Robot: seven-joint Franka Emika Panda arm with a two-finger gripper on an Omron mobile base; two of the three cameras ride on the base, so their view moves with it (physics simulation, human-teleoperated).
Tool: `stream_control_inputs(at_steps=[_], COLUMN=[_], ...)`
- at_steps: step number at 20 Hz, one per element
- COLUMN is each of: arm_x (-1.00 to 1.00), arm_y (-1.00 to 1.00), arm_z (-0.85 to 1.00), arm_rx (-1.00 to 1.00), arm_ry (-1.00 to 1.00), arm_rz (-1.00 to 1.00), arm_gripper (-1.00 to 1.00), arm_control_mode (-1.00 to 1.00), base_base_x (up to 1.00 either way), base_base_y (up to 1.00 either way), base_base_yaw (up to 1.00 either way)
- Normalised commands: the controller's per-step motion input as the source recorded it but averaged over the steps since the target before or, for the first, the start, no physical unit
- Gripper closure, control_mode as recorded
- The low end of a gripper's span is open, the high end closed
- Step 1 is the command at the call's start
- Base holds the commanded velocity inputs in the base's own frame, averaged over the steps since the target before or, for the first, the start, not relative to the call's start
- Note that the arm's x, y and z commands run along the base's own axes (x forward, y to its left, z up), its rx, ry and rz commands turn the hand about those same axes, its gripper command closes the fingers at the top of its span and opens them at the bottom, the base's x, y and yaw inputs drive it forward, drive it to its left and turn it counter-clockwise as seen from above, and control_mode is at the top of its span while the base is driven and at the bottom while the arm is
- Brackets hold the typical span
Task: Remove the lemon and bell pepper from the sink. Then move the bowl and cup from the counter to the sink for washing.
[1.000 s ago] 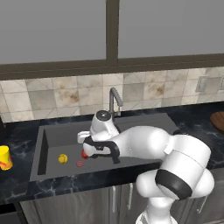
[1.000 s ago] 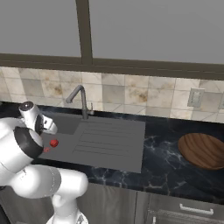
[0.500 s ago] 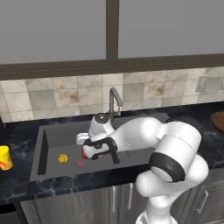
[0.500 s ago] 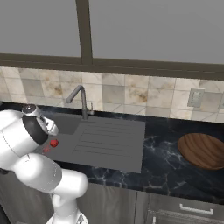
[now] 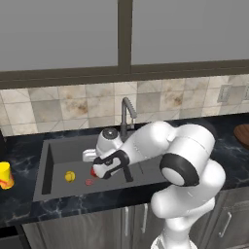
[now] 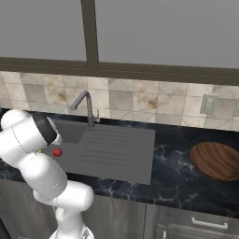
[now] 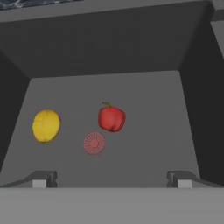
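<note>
The sink [image 5: 49,164] holds the yellow lemon [image 5: 70,176] and, to its right, the shiny red bell pepper [image 5: 93,171]. My gripper [image 5: 101,168] hangs open well above the pepper. In the hand view the bell pepper [image 7: 111,118] lies between and beyond the two spread fingertips [image 7: 42,179], with the lemon [image 7: 46,125] to its left; nothing is held. The yellow cup [image 5: 5,175] stands on the counter left of the sink. The brown wooden bowl [image 6: 216,160] rests on the counter far to the right.
A flat dull red drain disc [image 7: 94,143] lies on the sink floor just in front of the pepper. The curved grey faucet [image 5: 126,113] rises behind the basin. A ribbed drainboard [image 6: 116,144] forms the sink's right side. Dark marble counter surrounds it.
The arm's elbow has swung in closer over the sink, and the hand has settled slightly lower above the pepper. Jaws stay wide. Fruit, cup and bowl have not moved.
</note>
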Motion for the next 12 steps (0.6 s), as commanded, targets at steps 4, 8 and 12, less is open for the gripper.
stream_control_inputs(at_steps=[4,8,12], arm_x=[0.14,0.17,0.17], arm_y=[0.08,0.03,0.01], arm_z=[-0.13,-0.10,-0.09], arm_rx=[0.00,0.00,0.00], arm_ry=[0.00,0.00,0.00], arm_rz=[0.00,0.00,0.00], arm_gripper=[-1.00,-1.00,-1.00], arm_control_mode=[-1.00,-1.00,-1.00], base_base_x=[0.00,0.00,0.00], base_base_y=[0.00,0.00,0.00], base_base_yaw=[0.00,0.00,0.00])
